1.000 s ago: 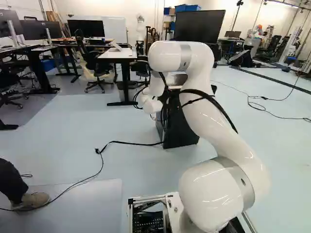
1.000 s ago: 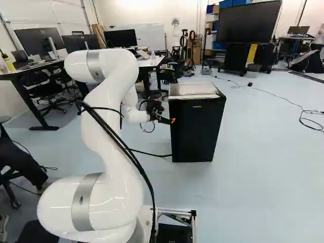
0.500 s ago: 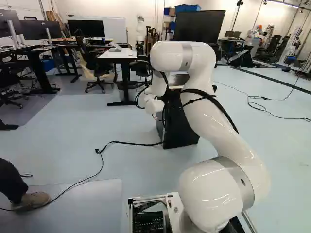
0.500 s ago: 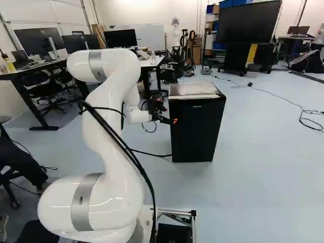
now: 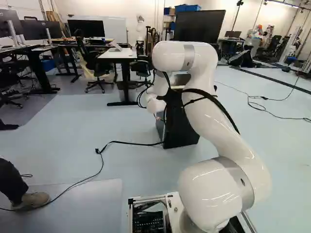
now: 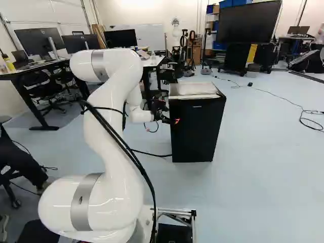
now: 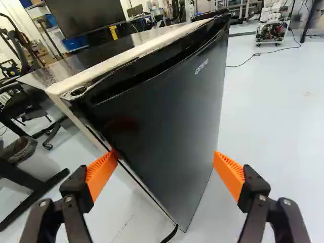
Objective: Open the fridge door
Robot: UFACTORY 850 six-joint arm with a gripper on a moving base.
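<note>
Smooth, pale floor (image 6: 263, 177) underlies a boxy, glossy black fridge (image 6: 197, 131).

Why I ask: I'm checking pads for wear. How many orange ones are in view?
2, on the open gripper: one pad has its tip at the side edge of the fridge door; the other stands across the gap. Neither is hidden in the wrist view.

I stand in what looks like a robotics lab: in the left base view, left of the big black screen (image 5: 198, 26), are another robot (image 5: 140, 28), a wheeled chair (image 5: 92, 60) and a counter (image 5: 42, 73) bearing monitors (image 5: 35, 30); behind it, blue bins (image 5: 187, 8).
</note>
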